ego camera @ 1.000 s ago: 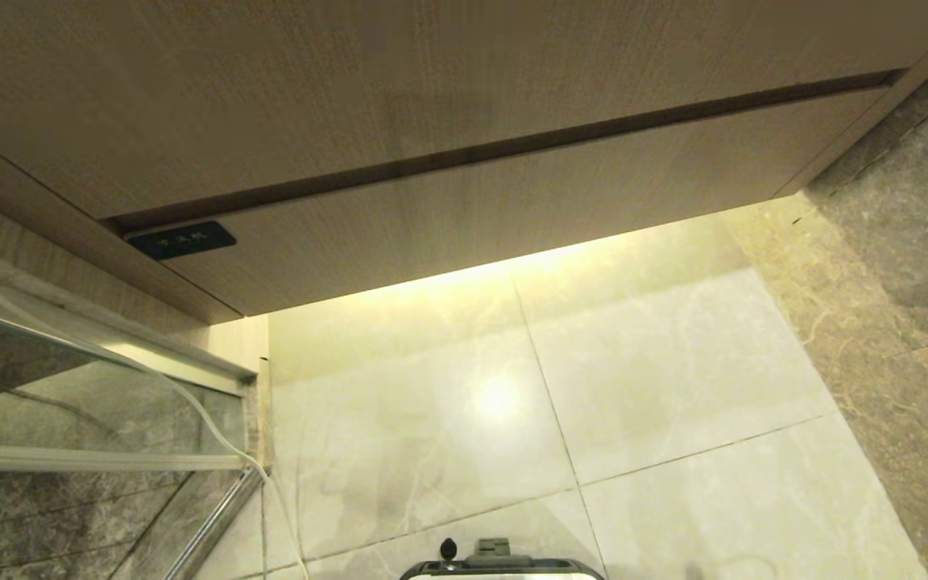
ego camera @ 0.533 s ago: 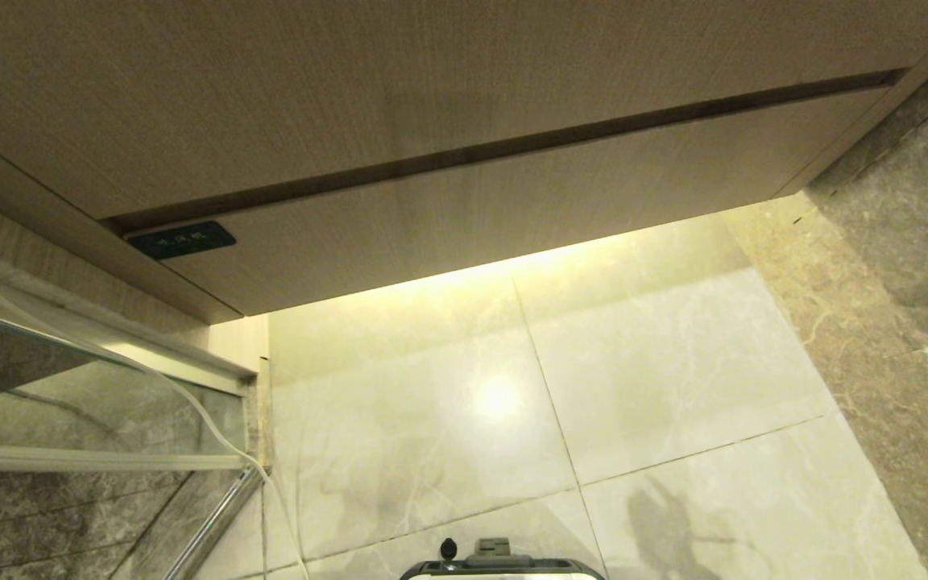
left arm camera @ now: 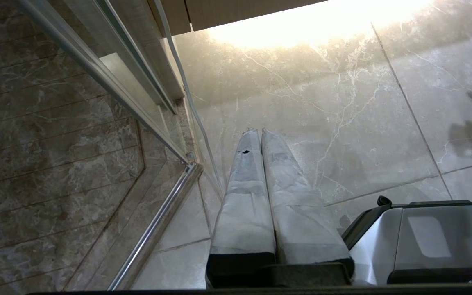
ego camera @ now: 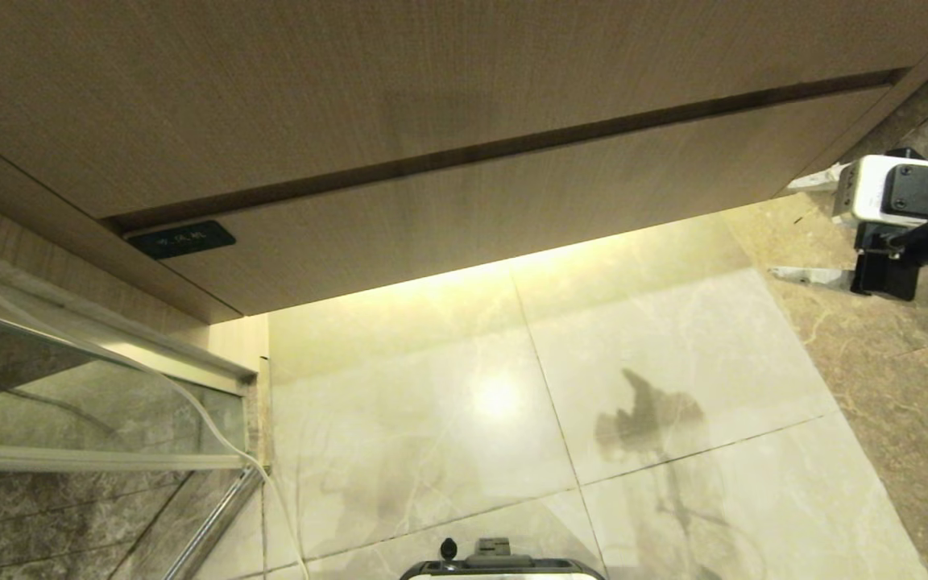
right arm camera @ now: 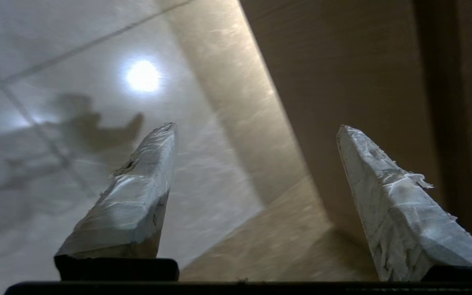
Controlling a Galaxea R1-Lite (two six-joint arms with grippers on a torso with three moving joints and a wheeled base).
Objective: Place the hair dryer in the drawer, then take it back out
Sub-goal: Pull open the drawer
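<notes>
Right pincer (ego camera: pixel 802 229) hovering wide, empty, beside closed drawer (ego camera: pixel 512 217); left pincer (left arm camera: pixel 256 133) hanging narrow over floor (ego camera: pixel 673 362).

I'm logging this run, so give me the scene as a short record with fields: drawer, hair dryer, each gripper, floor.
drawer: drawer shut, front flush under the taller wood panel
hair dryer: not in view
right gripper: right gripper at the right edge of the head view, beside the drawer's right end, fingers spread apart, holding nothing
left gripper: left gripper parked low over the floor tiles, fingers together, empty
floor: pale tiles, arm's shadow on them
</notes>
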